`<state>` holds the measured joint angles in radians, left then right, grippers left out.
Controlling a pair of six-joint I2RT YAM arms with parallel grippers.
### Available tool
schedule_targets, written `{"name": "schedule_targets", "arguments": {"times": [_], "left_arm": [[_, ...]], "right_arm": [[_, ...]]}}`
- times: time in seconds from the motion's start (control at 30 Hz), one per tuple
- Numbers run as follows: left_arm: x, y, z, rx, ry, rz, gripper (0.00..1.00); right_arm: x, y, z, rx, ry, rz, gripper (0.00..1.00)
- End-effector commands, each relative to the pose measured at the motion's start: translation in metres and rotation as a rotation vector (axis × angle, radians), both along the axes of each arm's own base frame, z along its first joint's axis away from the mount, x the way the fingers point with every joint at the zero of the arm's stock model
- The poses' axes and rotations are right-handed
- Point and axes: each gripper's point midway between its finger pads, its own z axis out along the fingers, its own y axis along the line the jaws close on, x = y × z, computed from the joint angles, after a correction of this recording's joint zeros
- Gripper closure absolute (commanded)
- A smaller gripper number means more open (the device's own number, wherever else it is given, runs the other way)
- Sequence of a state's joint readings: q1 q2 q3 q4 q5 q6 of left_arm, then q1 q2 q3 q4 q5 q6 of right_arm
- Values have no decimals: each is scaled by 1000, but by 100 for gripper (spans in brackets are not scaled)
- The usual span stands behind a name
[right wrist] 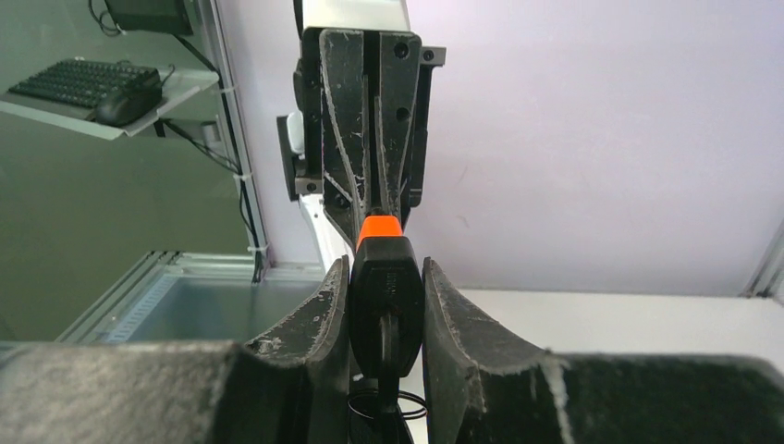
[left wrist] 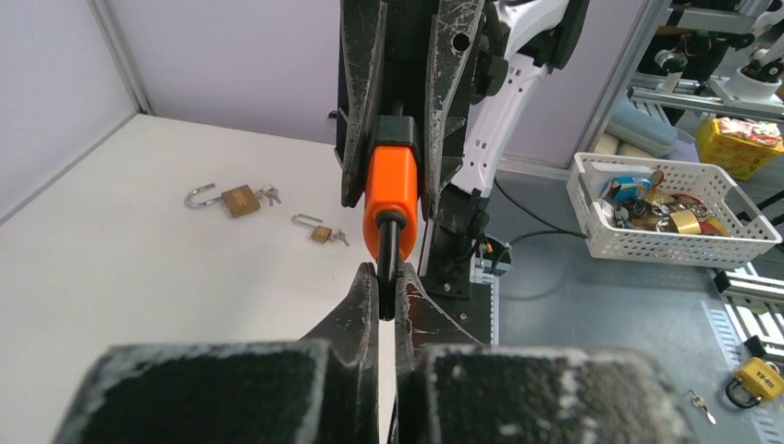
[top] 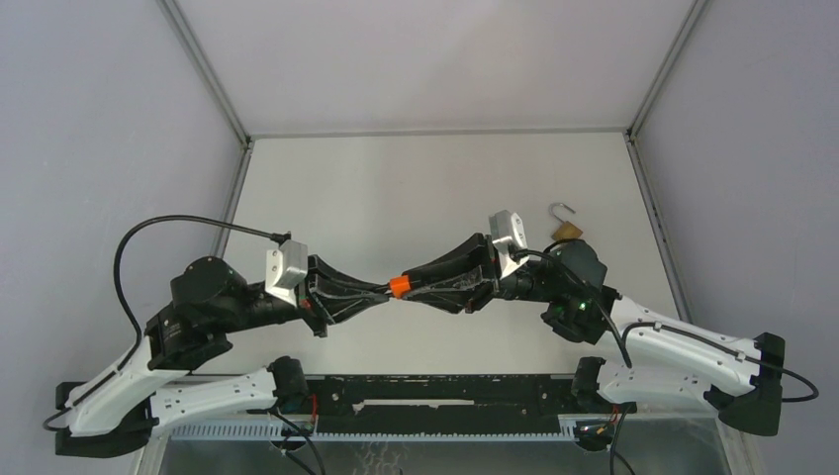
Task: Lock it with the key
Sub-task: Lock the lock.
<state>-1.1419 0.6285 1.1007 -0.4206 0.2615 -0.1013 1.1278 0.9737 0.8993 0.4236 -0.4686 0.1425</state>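
M: Left gripper (left wrist: 386, 291), bottom centre of its own wrist view. State?
T: Pinched almost fully together on a thin black bar (left wrist: 389, 248) that sticks out of the orange end of the padlock (left wrist: 393, 190). Shackle or key: cannot tell.
M: Right gripper (right wrist: 384, 270)?
T: Partly open, both pads pressed on the padlock's black end. Wire ring (right wrist: 388, 404) hangs at the bottom edge of the right wrist view.
M: Padlock location?
T: Held in the air between both arms, centre of the top view, above the table (top: 396, 178).
M: Other items?
T: Brass padlock (left wrist: 239, 199), shackle open, at left of the left wrist view. Smaller brass padlock (left wrist: 321, 231) just right of it, both on the table. White basket (left wrist: 675, 248) of locks at right, off the table.
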Motion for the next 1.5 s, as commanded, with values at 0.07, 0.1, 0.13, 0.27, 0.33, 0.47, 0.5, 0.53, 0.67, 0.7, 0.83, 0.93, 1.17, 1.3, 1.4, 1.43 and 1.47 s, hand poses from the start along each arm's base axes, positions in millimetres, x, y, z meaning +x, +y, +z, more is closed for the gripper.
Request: {"name": "schedule_targets", "arguments": {"times": [0.07,0.1,0.13,0.27,0.33,0.47,0.5,0.53,0.67,0.7,0.83,0.93,1.17,1.3,1.4,1.43,1.47], "left_arm": [[-11,-59,2,12,-24,-151,100],[-12,-60,4,11,-25,-156,100],[-13,-62,4,13,-25,-162,100],[-14,-67,2,15,-37,-169,100],[-13,-68,6,4,-48,-165,100],[-15,-74,12,6,-61,-178,100],[-16,-75,13,6,-68,-184,100],[-17,-76,14,8,-72,-187,100],[-16,-76,18,26,-94,-184,100],[-15,-77,17,35,-105,-184,100],[-13,-77,9,93,-159,-180,100],[-7,-72,3,140,-219,-162,100],[-3,-60,-2,219,-368,-161,100],[-18,-68,-11,214,-357,-216,100],[-24,-73,-18,227,-304,-241,100],[-25,-73,-18,226,-290,-246,100],[-27,-74,-19,226,-287,-255,100]], "right_arm": [[21,39,-51,-123,71,-53,100],[21,40,-52,-124,73,-53,100],[22,42,-53,-120,74,-52,100],[24,43,-54,-107,81,-57,100],[26,44,-57,-108,87,-64,100],[29,48,-70,-128,104,-68,100],[30,50,-74,-135,107,-71,100],[31,50,-78,-139,113,-78,100],[40,49,-91,-153,137,-102,100],[42,49,-95,-165,137,-113,100],[47,53,-112,-215,135,-131,100],[47,54,-124,-258,118,-140,100],[50,52,-139,-323,57,-169,100],[49,65,-121,-284,21,-149,100],[49,73,-111,-253,8,-133,100],[49,74,-109,-248,5,-129,100],[48,75,-107,-242,2,-125,100]]}}
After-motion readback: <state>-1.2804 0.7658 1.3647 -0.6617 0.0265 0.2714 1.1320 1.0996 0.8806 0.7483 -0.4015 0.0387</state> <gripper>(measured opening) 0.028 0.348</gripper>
